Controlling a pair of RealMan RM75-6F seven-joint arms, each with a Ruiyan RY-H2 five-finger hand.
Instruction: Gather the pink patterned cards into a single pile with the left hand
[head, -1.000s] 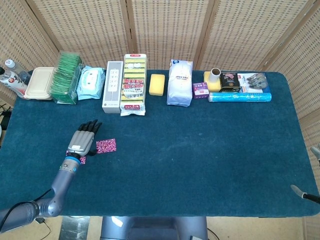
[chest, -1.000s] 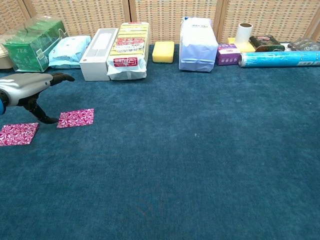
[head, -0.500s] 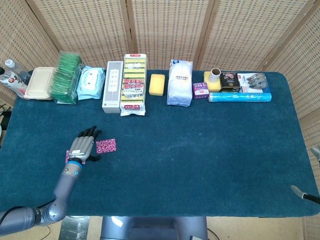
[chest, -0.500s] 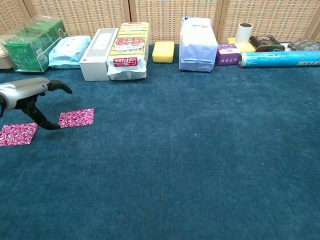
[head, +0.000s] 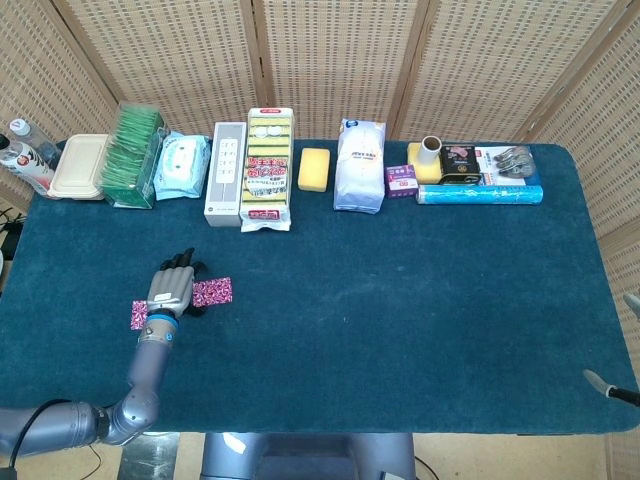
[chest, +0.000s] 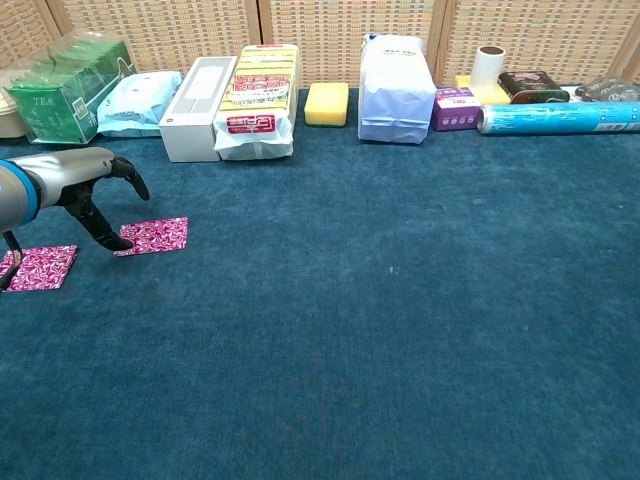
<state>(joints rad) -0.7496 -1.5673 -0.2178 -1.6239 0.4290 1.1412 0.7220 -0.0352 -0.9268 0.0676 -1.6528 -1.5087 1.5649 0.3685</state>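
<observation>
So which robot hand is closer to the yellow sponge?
Left. The left hand sits in front of the yellow sponge and off to its left, by two pink cards. Only a dark tip shows at the table's far right edge; the right hand itself can't be made out.

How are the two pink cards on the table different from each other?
The right pink card has a finger of the left hand touching its edge; the left pink card lies apart from that finger. The right card sits farther back on the table, the left card nearer. Both lie flat with the same swirly pink pattern.
</observation>
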